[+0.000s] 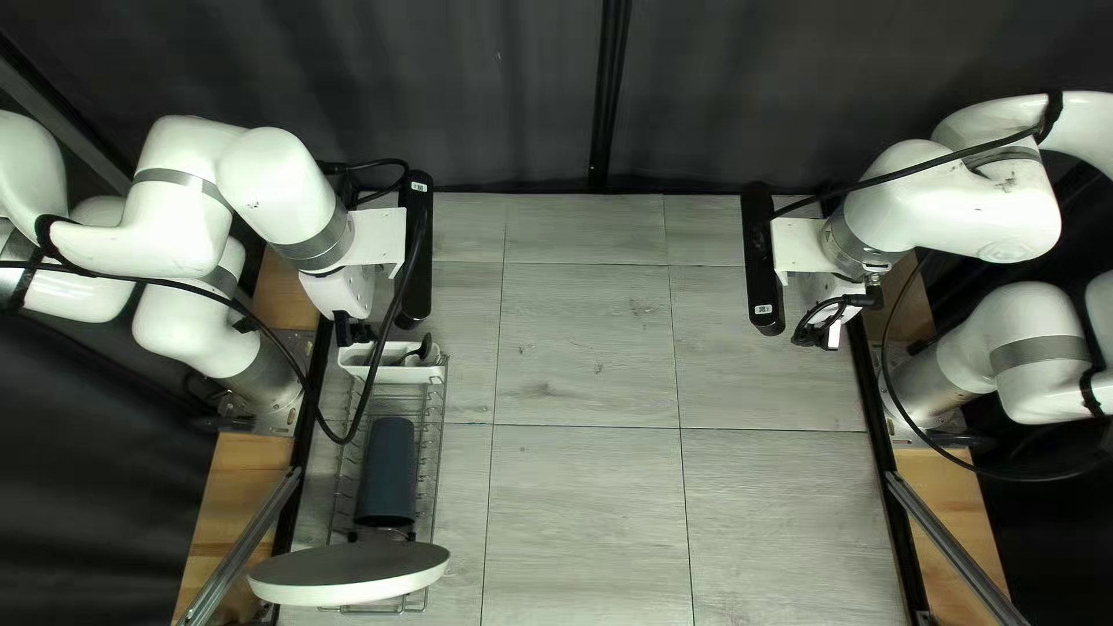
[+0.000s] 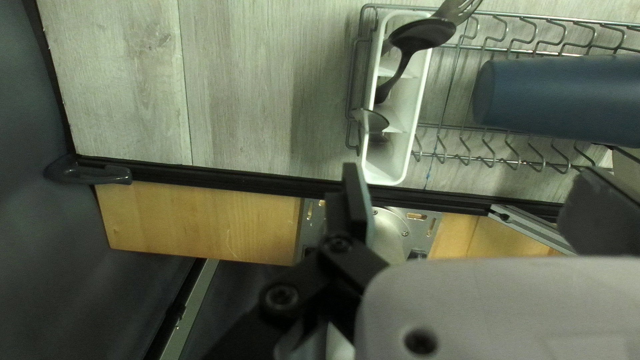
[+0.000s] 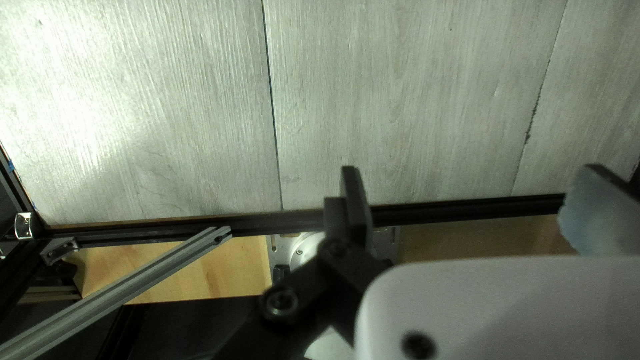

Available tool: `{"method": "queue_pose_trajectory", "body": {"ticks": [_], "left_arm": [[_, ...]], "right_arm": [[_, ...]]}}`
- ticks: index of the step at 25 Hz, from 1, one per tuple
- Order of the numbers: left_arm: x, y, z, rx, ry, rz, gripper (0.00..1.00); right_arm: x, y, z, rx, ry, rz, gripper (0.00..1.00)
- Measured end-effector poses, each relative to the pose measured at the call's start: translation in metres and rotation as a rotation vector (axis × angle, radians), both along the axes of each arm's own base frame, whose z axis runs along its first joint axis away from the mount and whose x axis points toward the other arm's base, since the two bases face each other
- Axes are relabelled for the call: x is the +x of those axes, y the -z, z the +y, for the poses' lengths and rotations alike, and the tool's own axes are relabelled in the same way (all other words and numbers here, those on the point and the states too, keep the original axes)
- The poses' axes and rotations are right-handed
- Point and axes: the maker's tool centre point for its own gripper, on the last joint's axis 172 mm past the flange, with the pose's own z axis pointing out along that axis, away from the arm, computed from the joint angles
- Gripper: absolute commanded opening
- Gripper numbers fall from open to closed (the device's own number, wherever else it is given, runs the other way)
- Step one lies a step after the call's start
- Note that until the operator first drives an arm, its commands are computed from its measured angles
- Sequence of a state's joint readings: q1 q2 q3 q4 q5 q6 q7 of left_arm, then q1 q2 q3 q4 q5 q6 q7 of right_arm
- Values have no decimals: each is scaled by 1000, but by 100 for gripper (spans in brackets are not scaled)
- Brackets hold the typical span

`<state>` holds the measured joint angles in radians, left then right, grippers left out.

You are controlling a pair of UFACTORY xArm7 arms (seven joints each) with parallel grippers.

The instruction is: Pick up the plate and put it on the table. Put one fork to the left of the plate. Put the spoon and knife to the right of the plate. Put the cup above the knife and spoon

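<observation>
At the near left, the plate (image 1: 348, 570) is carried at the near end of the wire rack (image 1: 438, 464), raised over its wires; how steeply it is tilted cannot be told. It can probably be treated as stiff and fairly light, but the smooth rim may slip, so it is best pinched squarely at the rim's free right side and kept level once lifted. Beyond it in the rack, the blue cup (image 1: 387, 470) is laid on its side; being round, it may roll if nudged. At the rack's far end, a dark spoon (image 2: 427, 33) and a fork (image 2: 459, 9) are held in the white caddy (image 2: 415, 113); the knife cannot be made out. Farther up, the left gripper (image 2: 470, 190) is poised above the caddy end, its arm bent in from the left, its fingers spread with nothing between them. At the far right, the right gripper (image 3: 470, 193) is held over the counter (image 1: 586, 522), its fingers likewise wide apart and unloaded.
</observation>
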<state>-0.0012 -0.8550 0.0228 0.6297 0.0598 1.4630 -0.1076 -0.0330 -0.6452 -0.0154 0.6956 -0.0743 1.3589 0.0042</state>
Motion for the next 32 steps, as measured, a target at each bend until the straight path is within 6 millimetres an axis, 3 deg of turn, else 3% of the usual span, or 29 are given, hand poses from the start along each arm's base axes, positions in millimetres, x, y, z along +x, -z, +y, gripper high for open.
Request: {"method": "queue_pose_trajectory", "body": {"ticks": [10,19,27,32], "left_arm": [[14,-3,-37,-142,22,35,100],[14,-3,-41,-166,16,33,100],[12,-7,-98,-279,-33,44,100],[18,-13,-120,-340,-54,51,100]], "right_arm": [[0,0,0,0,0,0,100],[0,0,0,0,0,0,100],[0,0,0,0,0,0,100],[0,0,0,0,0,0,100]]}}
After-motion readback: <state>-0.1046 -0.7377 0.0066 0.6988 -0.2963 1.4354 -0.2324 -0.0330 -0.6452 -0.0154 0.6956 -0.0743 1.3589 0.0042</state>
